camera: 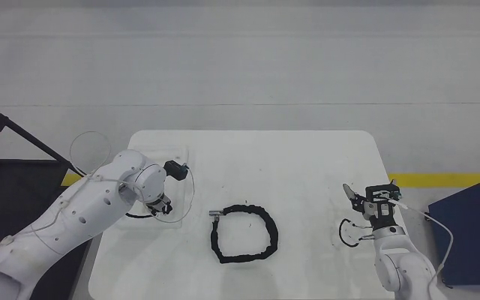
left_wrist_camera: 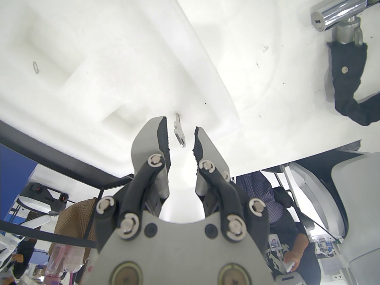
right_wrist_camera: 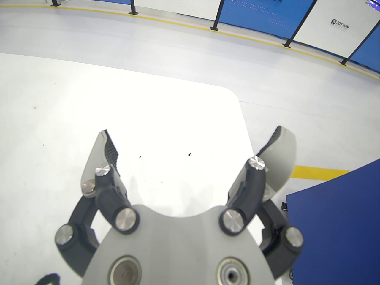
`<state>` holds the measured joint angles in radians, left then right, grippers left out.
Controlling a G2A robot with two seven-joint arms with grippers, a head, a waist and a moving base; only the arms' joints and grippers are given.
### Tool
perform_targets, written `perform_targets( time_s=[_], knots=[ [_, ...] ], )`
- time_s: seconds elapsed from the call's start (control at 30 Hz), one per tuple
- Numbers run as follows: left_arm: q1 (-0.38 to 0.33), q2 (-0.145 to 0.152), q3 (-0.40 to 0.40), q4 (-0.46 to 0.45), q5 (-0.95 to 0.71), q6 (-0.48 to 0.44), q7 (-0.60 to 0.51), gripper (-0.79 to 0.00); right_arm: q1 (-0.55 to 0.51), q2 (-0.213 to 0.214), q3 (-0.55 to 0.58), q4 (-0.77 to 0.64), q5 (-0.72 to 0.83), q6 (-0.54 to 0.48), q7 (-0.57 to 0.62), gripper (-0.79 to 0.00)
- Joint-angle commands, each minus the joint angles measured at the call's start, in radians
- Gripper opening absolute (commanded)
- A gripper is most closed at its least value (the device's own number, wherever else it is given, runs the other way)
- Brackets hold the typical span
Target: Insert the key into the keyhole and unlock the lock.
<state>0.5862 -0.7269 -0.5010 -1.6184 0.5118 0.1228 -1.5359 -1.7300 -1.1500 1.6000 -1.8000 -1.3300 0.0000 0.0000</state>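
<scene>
Sitting at the edge of the white foam tray (left_wrist_camera: 89, 45), the little silver key (left_wrist_camera: 179, 136) is right between the two fingers of the left gripper (left_wrist_camera: 179, 124). The fingers are a little bit apart, with a small gap on each side of the key, so they are not squeezing it. The lock (camera: 244, 234) lies in the middle of the white table (camera: 315, 165), well apart from the key. It is a black loop with a shiny metal tube (left_wrist_camera: 338, 8) at one end. The keyhole (left_wrist_camera: 316, 22) is in the end of that tube, turned toward the tray side. The right gripper (right_wrist_camera: 191, 131) hangs over the right side of the table, near the edge. Its fingers are spread wide and hold nothing.
</scene>
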Motion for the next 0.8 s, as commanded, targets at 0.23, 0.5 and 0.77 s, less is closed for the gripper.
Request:
perform_targets(
  time_s=[0.23,0.5,0.77],
  knots=[
    [-0.014,-0.001,0.025,0.008,-0.014,0.005,0.0,-0.616,0.0,0.0,0.0,0.0,0.0,0.0,0.0,0.0],
    [-0.019,-0.007,0.041,0.025,-0.006,0.002,0.0,-0.659,0.0,0.0,0.0,0.0,0.0,0.0,0.0,0.0],
    [-0.024,-0.01,0.046,0.031,0.003,0.0,0.0,-0.785,0.0,0.0,0.0,0.0,0.0,0.0,0.0,0.0]
  ],
)
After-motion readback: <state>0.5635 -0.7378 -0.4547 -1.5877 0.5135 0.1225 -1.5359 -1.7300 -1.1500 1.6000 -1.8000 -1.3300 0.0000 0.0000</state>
